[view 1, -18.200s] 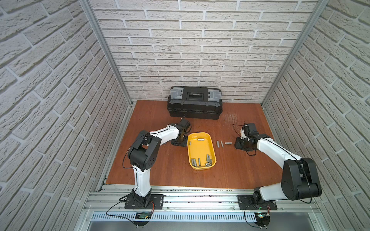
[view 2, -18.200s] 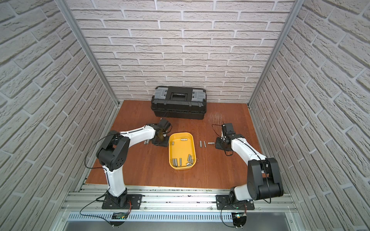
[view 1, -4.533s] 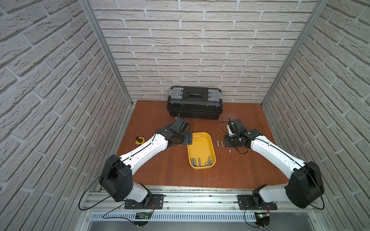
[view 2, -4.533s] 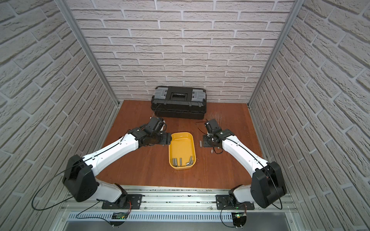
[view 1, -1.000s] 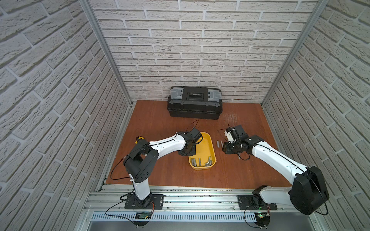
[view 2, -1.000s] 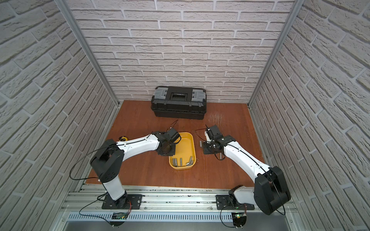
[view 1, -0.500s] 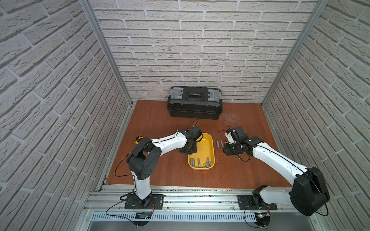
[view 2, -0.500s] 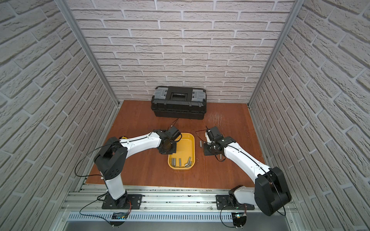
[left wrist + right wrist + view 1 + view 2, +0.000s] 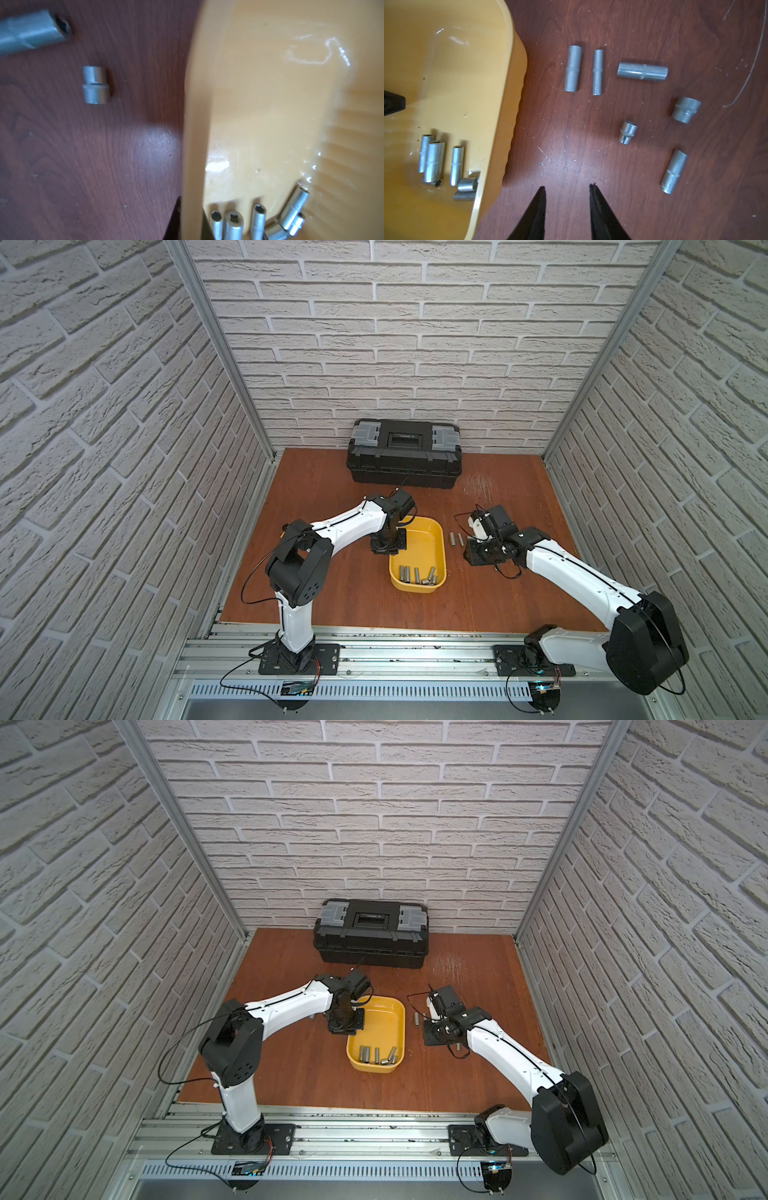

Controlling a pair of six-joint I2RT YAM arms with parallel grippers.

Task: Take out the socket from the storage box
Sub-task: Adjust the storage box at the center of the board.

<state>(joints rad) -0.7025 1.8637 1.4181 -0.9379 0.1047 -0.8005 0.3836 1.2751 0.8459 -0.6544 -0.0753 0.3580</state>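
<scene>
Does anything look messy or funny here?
A little. The sockets are all heaped at one end of the storage box, some crooked. On the table, loose sockets lie scattered, pointing different ways.

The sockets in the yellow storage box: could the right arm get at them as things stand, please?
Probably yes. The right hand is open beside the storage box, the sockets lie uncovered at its near end, and the left hand grips the opposite rim.
</scene>
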